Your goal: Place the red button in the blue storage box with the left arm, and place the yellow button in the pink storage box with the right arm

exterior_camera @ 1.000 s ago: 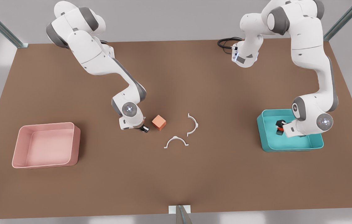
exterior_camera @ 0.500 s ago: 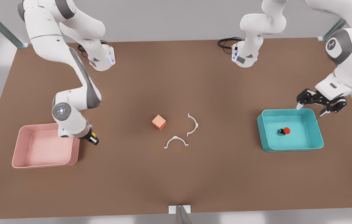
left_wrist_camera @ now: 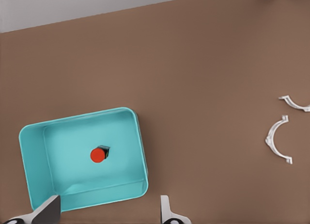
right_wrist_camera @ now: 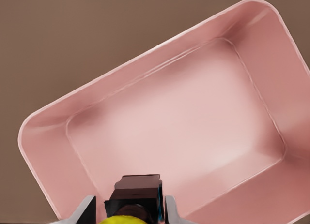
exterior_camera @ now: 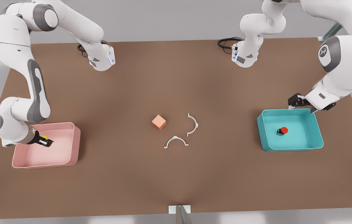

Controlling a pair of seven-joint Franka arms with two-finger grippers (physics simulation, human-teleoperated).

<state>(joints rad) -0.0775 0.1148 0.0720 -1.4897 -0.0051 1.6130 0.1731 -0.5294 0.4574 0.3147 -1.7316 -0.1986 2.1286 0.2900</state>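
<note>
While my right gripper (right_wrist_camera: 127, 210) stays closed on the yellow button (right_wrist_camera: 127, 217), its wrist view shows the dark base pinched between the two fingers, with the yellow cap just below it, and the bare floor of the pink storage box (right_wrist_camera: 174, 132) beyond. From the front view I see what that close look leaves out: the right gripper (exterior_camera: 46, 142) hangs over the pink storage box (exterior_camera: 75, 146) nearer the wall on the front view's right, button held clear above the floor.

My left gripper (left_wrist_camera: 106, 210) is spread wide and holds nothing; its two fingertips (left_wrist_camera: 48, 207) frame the near wall of the blue storage box (left_wrist_camera: 34, 137). Inside, the red button (left_wrist_camera: 98, 155) rests on the floor near the middle. Farther off lie two white curved clips (left_wrist_camera: 277, 142) on the brown table (left_wrist_camera: 208, 64).

The front view adds the orange cube (exterior_camera: 159, 122) beside those clips, and places my left gripper (exterior_camera: 300, 104) above the blue box's far rim.
</note>
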